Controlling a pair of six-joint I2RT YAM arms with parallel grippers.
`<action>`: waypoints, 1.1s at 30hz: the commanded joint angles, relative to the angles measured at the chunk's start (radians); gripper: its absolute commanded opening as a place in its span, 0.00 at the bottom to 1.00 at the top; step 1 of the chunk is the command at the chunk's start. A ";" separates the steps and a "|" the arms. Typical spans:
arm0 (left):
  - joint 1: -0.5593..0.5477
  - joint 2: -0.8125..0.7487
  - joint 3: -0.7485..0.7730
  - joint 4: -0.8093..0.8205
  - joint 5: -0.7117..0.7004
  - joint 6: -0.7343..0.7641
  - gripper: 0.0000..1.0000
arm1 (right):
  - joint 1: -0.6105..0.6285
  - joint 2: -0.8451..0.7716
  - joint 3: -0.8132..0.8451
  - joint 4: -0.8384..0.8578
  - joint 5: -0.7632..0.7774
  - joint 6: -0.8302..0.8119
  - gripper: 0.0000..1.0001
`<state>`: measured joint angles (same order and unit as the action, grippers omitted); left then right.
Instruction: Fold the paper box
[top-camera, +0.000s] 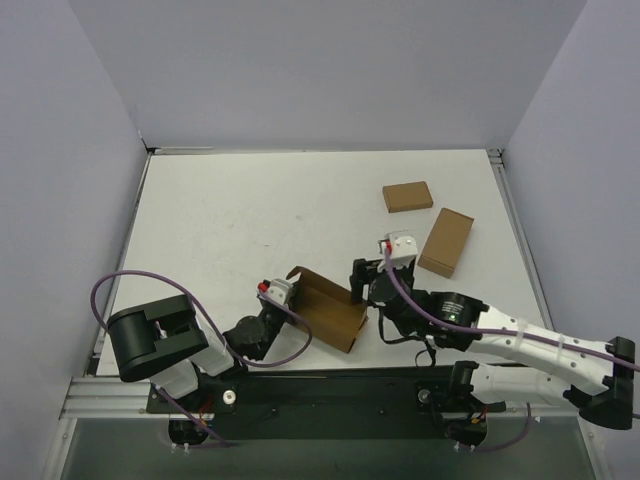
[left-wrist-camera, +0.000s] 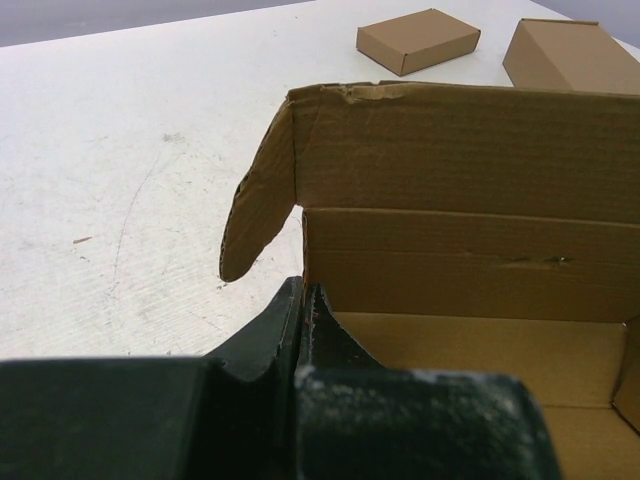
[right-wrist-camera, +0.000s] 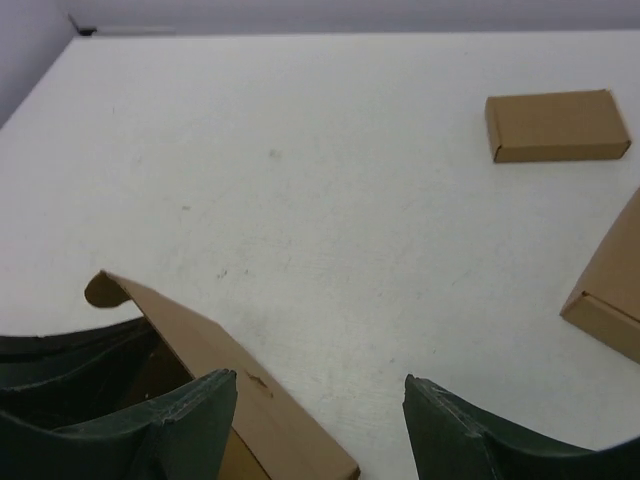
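Note:
The paper box (top-camera: 330, 310) is a half-folded brown cardboard tray at the near middle of the table, with one rounded flap (left-wrist-camera: 255, 215) sticking up at its left corner. My left gripper (top-camera: 288, 302) is shut on the box's left side wall; in the left wrist view its jaws (left-wrist-camera: 303, 312) pinch that wall's edge, and the box's inside (left-wrist-camera: 450, 200) lies beyond. My right gripper (top-camera: 362, 288) is open at the box's right end. In the right wrist view (right-wrist-camera: 320, 405) its left finger (right-wrist-camera: 195, 425) is above the box and its right finger (right-wrist-camera: 455, 430) is over bare table.
Two small ready-made brown boxes lie at the far right: one flat (top-camera: 407, 196) and one angled (top-camera: 446, 241). They also show in the left wrist view (left-wrist-camera: 418, 40) (left-wrist-camera: 570, 55) and the right wrist view (right-wrist-camera: 556, 125) (right-wrist-camera: 612, 290). Grey walls enclose the white table (top-camera: 250, 210).

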<state>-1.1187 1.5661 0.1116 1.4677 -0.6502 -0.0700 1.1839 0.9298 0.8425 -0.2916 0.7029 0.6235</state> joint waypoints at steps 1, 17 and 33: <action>-0.006 0.028 -0.046 0.005 0.011 -0.016 0.00 | -0.030 0.136 0.010 0.121 -0.287 -0.117 0.68; -0.004 -0.162 -0.012 -0.320 0.086 -0.086 0.02 | 0.051 0.308 -0.100 0.316 -0.202 -0.387 0.30; 0.043 -0.860 0.039 -1.160 0.213 -0.240 0.60 | 0.200 0.452 -0.036 0.298 0.086 -0.492 0.06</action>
<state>-1.0897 0.8661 0.1001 0.6319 -0.4995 -0.2337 1.3720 1.3640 0.7818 0.0223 0.7002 0.1493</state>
